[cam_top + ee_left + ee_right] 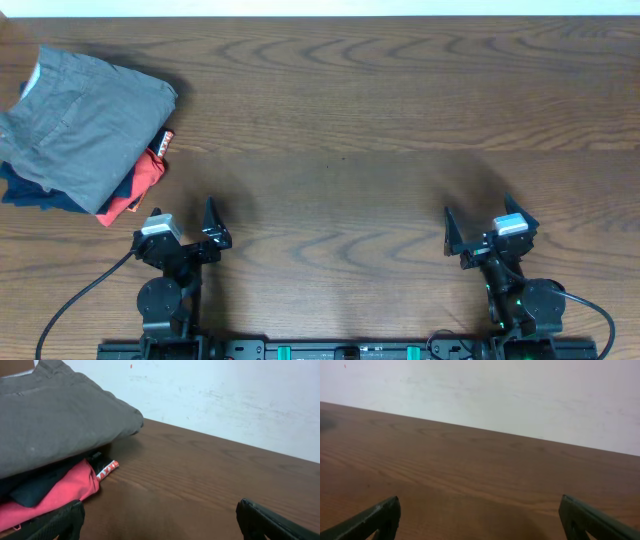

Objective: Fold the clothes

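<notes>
The grey shorts (85, 125) lie folded on top of a pile at the table's far left; in the left wrist view they fill the upper left (55, 420). Under them lie a dark navy garment (40, 198) and a red-orange garment (140, 185), which also shows in the left wrist view (55, 492). My left gripper (185, 235) is open and empty, just in front of the pile's right corner, its fingers wide apart (160, 520). My right gripper (487, 232) is open and empty over bare wood at the near right (480, 517).
The wooden table (350, 120) reaches a white wall at the back (495, 395). A small red-and-white tag (107, 470) sticks out from the pile's right edge. Both arm bases stand at the front edge.
</notes>
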